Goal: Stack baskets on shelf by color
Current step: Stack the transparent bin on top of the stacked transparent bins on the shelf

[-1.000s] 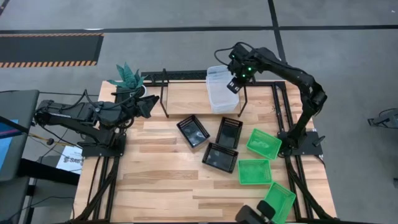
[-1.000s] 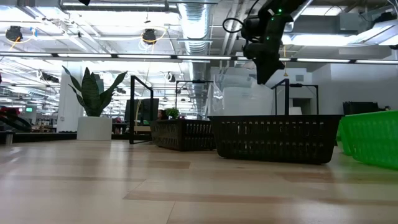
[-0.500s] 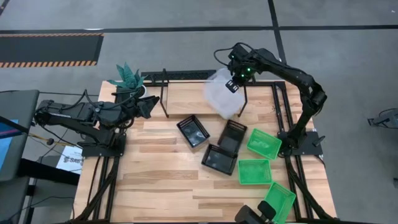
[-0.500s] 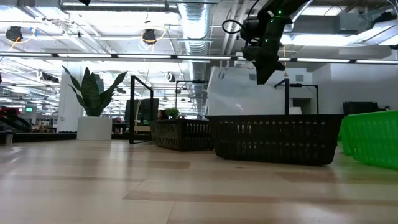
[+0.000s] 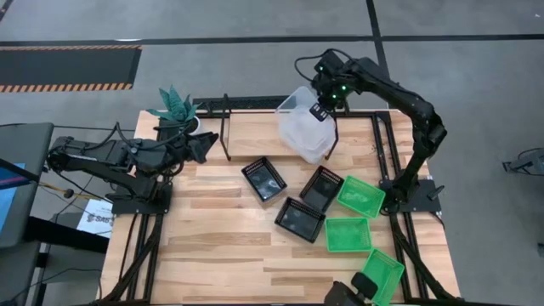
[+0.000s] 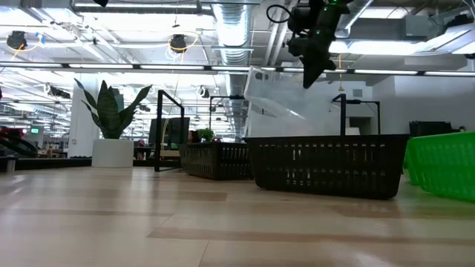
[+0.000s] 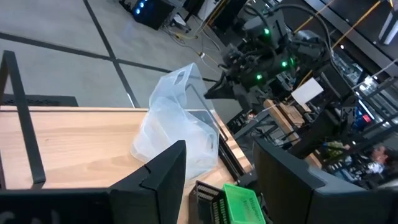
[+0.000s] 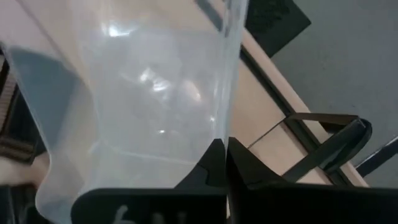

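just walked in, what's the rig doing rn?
Sorting baskets onto a shelf by color. The right pincer is shut on the rim of the clear baskets, holding them tilted above the table's far side by the shelf. Three black baskets and three green baskets lie loose on the table. The left pincer waits, open, near the plant pot.

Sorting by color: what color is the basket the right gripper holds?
Clear, translucent basket; the high view shows it best.
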You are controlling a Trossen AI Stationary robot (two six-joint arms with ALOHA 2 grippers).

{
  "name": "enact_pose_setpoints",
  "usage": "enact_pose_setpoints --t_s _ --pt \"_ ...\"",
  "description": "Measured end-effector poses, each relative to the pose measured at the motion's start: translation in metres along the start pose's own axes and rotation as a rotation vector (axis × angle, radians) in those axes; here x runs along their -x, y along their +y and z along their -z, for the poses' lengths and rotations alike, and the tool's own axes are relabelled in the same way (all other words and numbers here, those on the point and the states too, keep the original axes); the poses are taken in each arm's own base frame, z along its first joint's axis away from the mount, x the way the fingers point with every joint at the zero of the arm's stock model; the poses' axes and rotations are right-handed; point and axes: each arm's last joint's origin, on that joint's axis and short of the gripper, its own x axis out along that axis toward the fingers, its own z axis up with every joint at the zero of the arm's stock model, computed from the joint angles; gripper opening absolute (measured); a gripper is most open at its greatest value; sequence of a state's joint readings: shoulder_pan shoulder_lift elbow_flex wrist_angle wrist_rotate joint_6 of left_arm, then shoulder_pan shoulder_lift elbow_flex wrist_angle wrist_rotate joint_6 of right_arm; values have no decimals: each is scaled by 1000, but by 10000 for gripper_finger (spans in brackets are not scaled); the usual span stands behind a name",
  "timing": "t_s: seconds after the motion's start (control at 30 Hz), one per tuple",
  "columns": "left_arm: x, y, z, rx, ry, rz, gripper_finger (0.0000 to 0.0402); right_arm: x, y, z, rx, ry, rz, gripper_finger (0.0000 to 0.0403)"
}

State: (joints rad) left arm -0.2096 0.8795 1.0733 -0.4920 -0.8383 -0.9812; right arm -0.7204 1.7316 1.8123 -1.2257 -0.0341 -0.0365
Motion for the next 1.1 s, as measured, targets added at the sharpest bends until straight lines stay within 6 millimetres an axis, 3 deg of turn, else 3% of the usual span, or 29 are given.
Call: enact_pose_setpoints --t_s 0.3,0.83,1.1 --pt "0 0 0 12 19 13 173 12 7 1 58 22 -37 3" --pt "0 0 1 15 25 17 173 14 4 4 110 47 -13 2" --pt "0 0 1 15 25 17 173 30 2 -5 135 32 34 2"
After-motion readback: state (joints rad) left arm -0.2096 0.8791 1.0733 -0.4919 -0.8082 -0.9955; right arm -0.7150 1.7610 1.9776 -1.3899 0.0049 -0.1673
